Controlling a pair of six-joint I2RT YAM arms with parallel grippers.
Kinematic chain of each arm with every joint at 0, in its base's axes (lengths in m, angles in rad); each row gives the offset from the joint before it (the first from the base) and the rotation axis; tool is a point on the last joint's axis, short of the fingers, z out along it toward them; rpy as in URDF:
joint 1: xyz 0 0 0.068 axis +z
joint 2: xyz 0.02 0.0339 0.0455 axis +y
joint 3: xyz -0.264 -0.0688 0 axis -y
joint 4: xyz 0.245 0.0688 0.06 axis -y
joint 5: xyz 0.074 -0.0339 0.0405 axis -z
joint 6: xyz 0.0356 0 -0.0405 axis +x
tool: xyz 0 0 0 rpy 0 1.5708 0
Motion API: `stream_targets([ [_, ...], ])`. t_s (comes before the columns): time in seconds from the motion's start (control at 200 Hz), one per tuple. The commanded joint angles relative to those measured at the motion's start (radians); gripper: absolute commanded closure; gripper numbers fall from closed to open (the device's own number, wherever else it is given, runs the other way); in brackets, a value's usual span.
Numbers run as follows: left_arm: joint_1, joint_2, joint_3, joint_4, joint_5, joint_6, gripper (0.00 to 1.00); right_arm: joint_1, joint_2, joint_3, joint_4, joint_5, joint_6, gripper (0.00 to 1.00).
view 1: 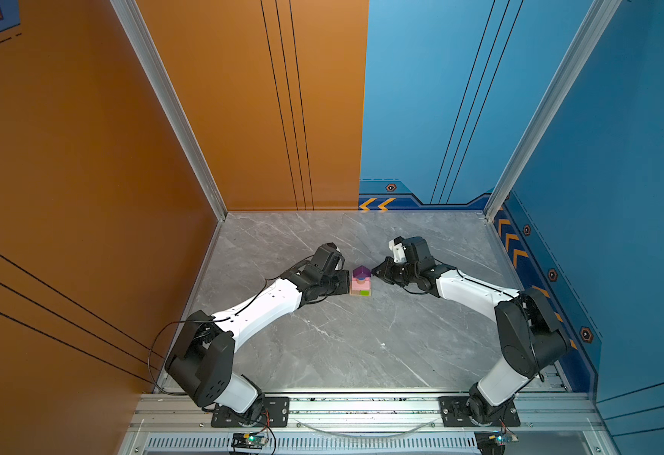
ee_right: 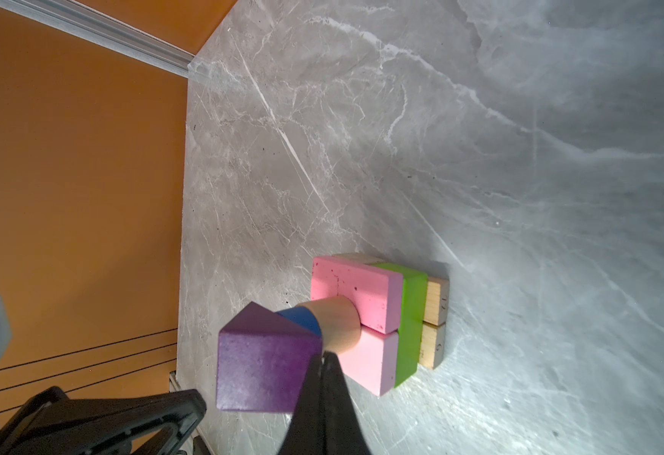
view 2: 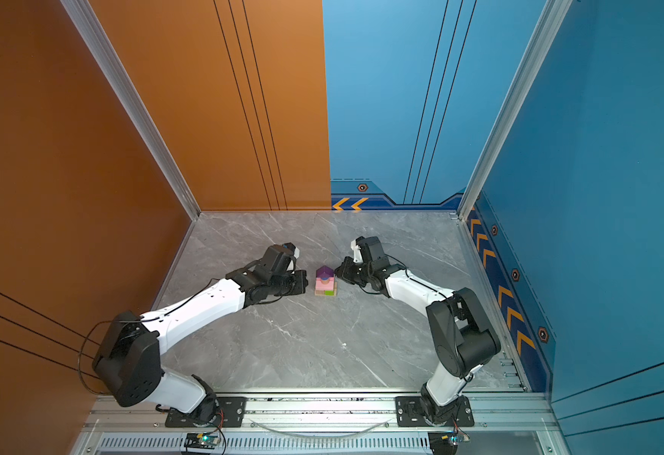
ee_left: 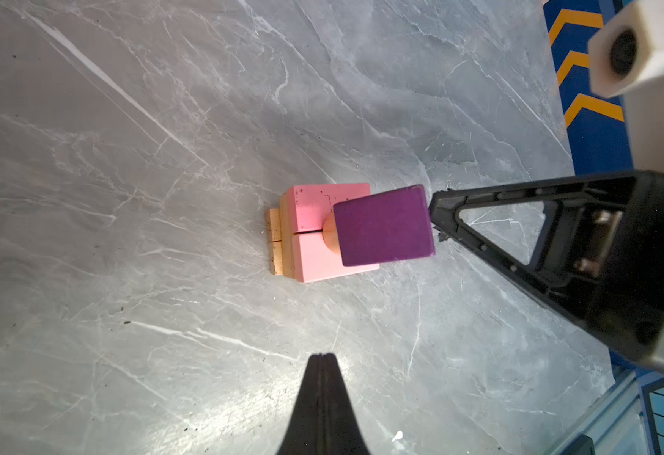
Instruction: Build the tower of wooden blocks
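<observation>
Apparently complete, the small wood block tower [view 1: 360, 283] of tan and lime-green bars, pink slabs, short cylinders and purple peaked wooden cap [ee_right: 261, 364] stood mid-table on the grey marble-patterned tabletop [view 1: 322, 346]. Both clenched empty, the left gripper [ee_left: 322, 356] sat at its nine o'clock and the right gripper [ee_right: 324, 356] at three, tip just beside the cap; a slow, straight outward retreat looked safest.

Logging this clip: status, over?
Left gripper shut, empty, short of tower. Right gripper shut, tip at purple peaked block topping it; contact unclear. No obstacles seen.
</observation>
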Motion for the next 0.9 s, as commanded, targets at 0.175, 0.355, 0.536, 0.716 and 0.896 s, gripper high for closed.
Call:
stream_targets([
  [0.175, 0.004, 0.018, 0.011, -0.005, 0.006, -0.005, 1.00, 0.008, 0.021, 0.026, -0.014, -0.018, 0.011, 1.00],
  [0.355, 0.004, 0.018, 0.010, -0.004, 0.006, -0.005, 1.00, 0.008, 0.022, 0.027, -0.015, -0.017, 0.011, 1.00],
  [0.536, 0.004, 0.018, 0.010, -0.005, 0.007, -0.005, 1.00, 0.009, 0.023, 0.028, -0.017, -0.019, 0.012, 1.00],
  [0.716, 0.004, 0.020, 0.010, -0.004, 0.007, -0.010, 1.00, 0.009, 0.015, 0.025, -0.025, -0.013, 0.008, 1.00],
  [0.896, -0.001, 0.032, 0.013, 0.011, 0.021, -0.020, 1.00, 0.003, -0.003, 0.018, -0.034, -0.010, 0.003, 1.00],
])
